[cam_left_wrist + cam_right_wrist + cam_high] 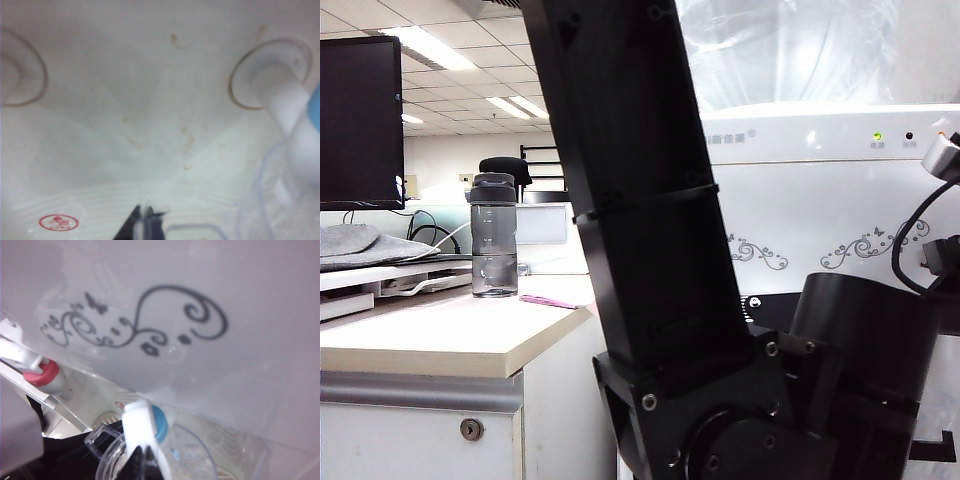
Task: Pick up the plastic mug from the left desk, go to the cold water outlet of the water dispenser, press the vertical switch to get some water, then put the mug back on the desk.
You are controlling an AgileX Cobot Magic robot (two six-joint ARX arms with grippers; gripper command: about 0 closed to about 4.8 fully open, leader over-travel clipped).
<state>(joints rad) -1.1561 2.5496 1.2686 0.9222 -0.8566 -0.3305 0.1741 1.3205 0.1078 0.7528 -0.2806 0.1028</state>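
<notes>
The clear plastic mug (200, 455) stands under the cold water outlet (159, 422), the tap with the blue collar, inside the water dispenser's (225, 290) recess. My left gripper (147, 220) is shut on the mug's thin clear handle (102, 440). The mug's rim (260, 200) shows faintly below the outlet (314, 107). My right gripper (145, 462) is shut, its dark tips against the white vertical switch (140, 427). The left desk (440, 340) is in the exterior view, where both grippers are hidden.
A black arm (640, 200) fills the middle of the exterior view before the dispenser (820, 200). A smoky-grey bottle (493, 235) and a monitor (360, 120) stand on the desk. The red-collared tap (40, 374) sits beside the blue one.
</notes>
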